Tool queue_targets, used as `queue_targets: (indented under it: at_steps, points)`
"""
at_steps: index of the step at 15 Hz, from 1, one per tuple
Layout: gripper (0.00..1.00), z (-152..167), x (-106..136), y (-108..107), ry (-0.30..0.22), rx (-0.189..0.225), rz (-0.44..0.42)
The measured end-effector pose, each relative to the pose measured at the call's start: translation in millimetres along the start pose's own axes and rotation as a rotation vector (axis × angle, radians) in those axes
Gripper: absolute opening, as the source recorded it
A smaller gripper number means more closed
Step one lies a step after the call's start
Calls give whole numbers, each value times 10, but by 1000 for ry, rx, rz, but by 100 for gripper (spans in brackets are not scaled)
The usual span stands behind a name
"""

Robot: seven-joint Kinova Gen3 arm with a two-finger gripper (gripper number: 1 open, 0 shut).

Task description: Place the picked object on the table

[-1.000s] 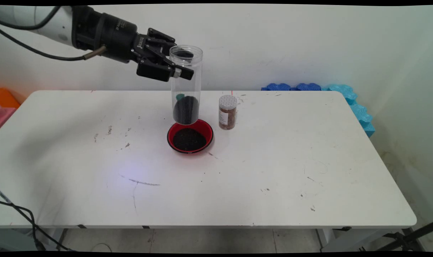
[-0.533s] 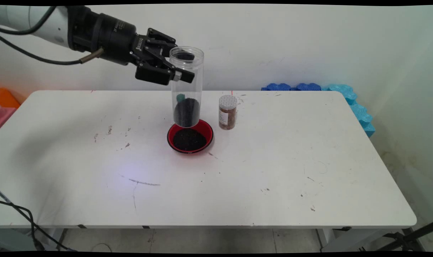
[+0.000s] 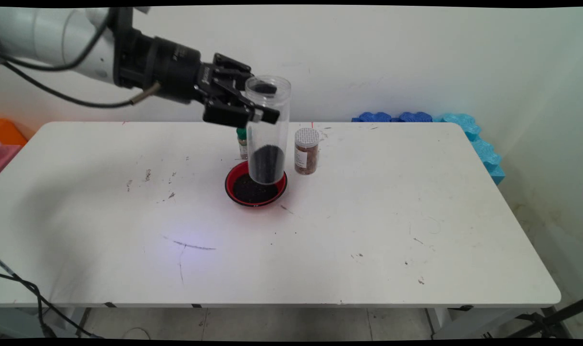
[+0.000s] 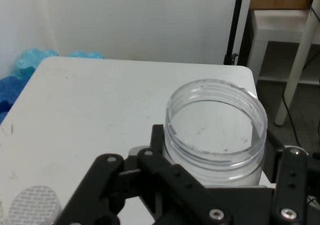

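My gripper (image 3: 261, 106) is shut on a tall clear jar (image 3: 268, 129), gripping it just under its open rim and holding it upright. Dark grains fill the jar's bottom, which hangs just above the right part of a red bowl (image 3: 234, 174) holding a heap of the same dark grains. In the hand view the clear jar's open mouth (image 4: 216, 130) sits between my gripper's fingers (image 4: 158, 145). A small brown-filled spice jar (image 3: 306, 150) with a silvery cap stands right of the bowl. A small green-capped bottle (image 3: 242, 142) stands behind the bowl, partly hidden by the clear jar.
Blue and turquoise foam pieces (image 3: 435, 118) lie along the table's far right edge. Orange and pink things (image 3: 7, 137) sit past the table's left edge. The spice jar's cap (image 4: 34, 203) shows at the hand view's lower left.
My gripper has carried the clear jar right and lower, from behind the bowl's middle to over its right part. The green-capped bottle now shows to the left of the jar.
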Motion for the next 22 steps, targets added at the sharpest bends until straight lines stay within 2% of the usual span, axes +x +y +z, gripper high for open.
queue_targets:
  at_steps: [12, 22]
  points:
    - [0, 570, -728, 240, 5, 4, -37]
    - [0, 856, -1239, 404, -4, -37, 2]
